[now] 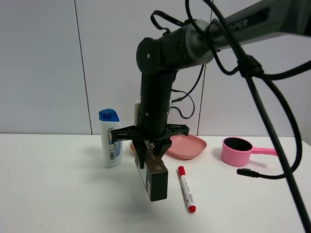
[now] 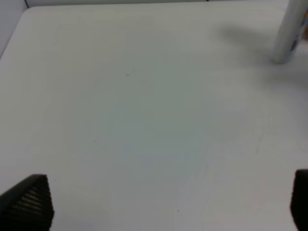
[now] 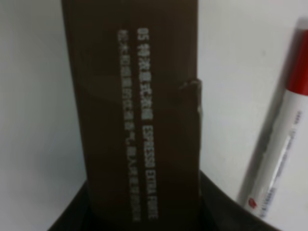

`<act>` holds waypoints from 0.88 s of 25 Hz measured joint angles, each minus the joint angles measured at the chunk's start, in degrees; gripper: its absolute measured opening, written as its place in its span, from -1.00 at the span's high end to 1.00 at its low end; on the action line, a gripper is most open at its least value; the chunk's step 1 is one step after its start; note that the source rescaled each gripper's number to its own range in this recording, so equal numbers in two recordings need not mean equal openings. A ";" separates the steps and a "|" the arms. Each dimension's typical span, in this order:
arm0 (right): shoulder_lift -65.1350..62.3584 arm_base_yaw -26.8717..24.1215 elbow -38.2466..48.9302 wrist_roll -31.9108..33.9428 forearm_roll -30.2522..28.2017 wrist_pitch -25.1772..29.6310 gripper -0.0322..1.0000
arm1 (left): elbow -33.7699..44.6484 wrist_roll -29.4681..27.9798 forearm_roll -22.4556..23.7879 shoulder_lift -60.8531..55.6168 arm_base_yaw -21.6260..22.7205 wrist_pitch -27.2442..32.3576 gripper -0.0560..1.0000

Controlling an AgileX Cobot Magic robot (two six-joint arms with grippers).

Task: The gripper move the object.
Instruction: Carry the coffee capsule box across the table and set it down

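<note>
My right gripper [image 1: 151,148], a black clamp on the thick dark-grey arm, reaches to the middle of the table and is shut on the upper end of the dark brown carton [image 1: 156,180]. The carton hangs tilted, its lower end at or just above the white table; I cannot tell whether it touches. In the right wrist view the carton [image 3: 139,120] fills the middle, white printed text along its brown face, with dark jaws at its near end. My left gripper [image 2: 163,204] is open and empty over bare table; only its fingertips [image 2: 29,202] show.
A red-capped white marker [image 1: 186,189] lies just right of the carton and shows in the right wrist view [image 3: 281,139]. A white shampoo bottle with a blue cap [image 1: 111,138] stands to the left. A pink plate [image 1: 187,145] and a pink scoop [image 1: 238,151] sit behind.
</note>
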 joint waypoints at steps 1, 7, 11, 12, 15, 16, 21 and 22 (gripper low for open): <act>0.52 0.00 0.00 0.05 -0.17 -0.19 0.90 | 0.00 0.00 0.00 0.00 0.00 0.00 -1.00; 1.83 0.07 0.00 0.47 -2.41 -1.53 0.90 | 0.00 0.00 0.00 0.00 0.00 0.00 -1.00; 2.77 0.07 0.00 0.47 -2.97 -1.93 0.90 | 0.00 0.00 0.00 0.00 0.00 0.00 -1.00; 3.09 0.07 0.00 0.47 -2.97 -2.12 0.90 | 0.00 0.00 0.00 0.00 0.00 0.00 -1.00; 3.82 0.07 0.00 0.42 -2.97 -2.90 0.90 | 0.00 0.00 0.00 0.00 0.00 0.00 -1.00; 4.02 0.07 0.00 0.37 -3.01 -2.95 0.90 | 0.00 0.00 0.00 0.00 0.00 0.00 -1.00; 4.07 0.07 0.00 -1.97 -3.91 -2.55 0.90 | 0.00 0.00 0.00 0.00 0.00 0.00 -1.00; 4.07 0.07 0.00 -3.08 -3.90 -2.25 0.90 | 0.00 0.00 0.00 0.00 0.00 0.00 -1.00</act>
